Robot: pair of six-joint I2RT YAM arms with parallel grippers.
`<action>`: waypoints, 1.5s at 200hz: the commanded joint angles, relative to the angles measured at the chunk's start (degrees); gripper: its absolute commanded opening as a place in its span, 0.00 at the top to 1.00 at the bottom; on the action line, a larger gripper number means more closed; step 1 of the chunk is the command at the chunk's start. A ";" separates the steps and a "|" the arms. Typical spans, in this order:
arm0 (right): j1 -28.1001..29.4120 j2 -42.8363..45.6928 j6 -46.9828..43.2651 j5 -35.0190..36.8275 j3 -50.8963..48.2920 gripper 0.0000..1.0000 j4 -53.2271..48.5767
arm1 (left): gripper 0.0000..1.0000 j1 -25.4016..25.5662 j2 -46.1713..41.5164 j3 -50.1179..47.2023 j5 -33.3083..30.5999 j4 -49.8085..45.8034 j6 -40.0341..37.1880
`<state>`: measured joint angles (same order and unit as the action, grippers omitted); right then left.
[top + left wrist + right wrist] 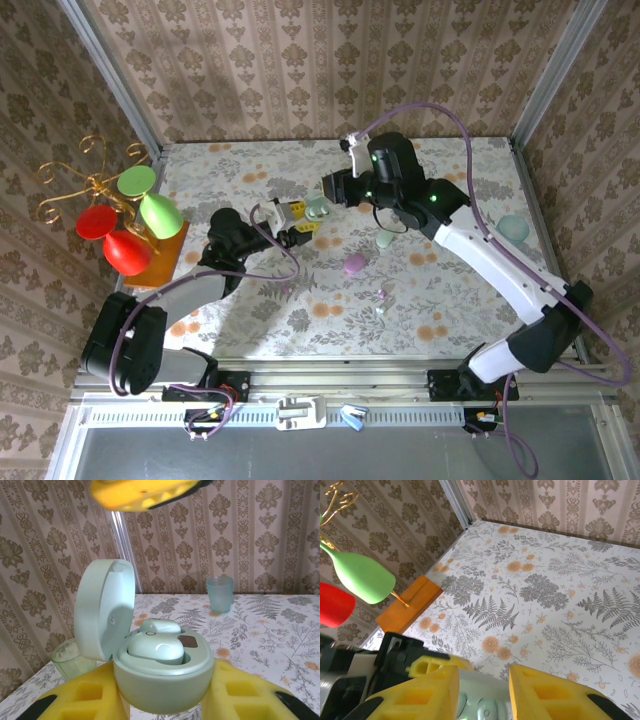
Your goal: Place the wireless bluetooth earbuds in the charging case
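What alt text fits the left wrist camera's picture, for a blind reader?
An open mint charging case, an earbud seated inside, is gripped by the yellow fingers of the left claw. A pale blue cup stands behind.

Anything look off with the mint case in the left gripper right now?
Yes: in the mint case, the front earbud rides above the rim and looks tilted, likely not fully seated in its well. Nothing looks spilled or damaged.
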<state>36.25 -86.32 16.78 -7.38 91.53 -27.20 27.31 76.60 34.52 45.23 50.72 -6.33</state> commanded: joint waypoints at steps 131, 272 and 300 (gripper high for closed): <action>-1.86 7.56 10.19 -10.78 -13.19 0.51 6.66 | 0.72 0.56 -0.57 0.90 -2.44 3.04 0.87; -6.89 0.56 64.59 -36.30 -37.56 0.39 70.72 | 0.72 1.08 -1.87 0.02 -4.52 9.57 4.93; -6.89 0.14 64.85 -36.30 -37.91 0.55 71.40 | 0.72 1.25 -2.55 0.02 -4.54 8.56 4.66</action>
<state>29.45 -86.24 77.84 -41.41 53.98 36.88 28.12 76.09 34.52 40.64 57.43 -2.59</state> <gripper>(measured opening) 0.505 0.334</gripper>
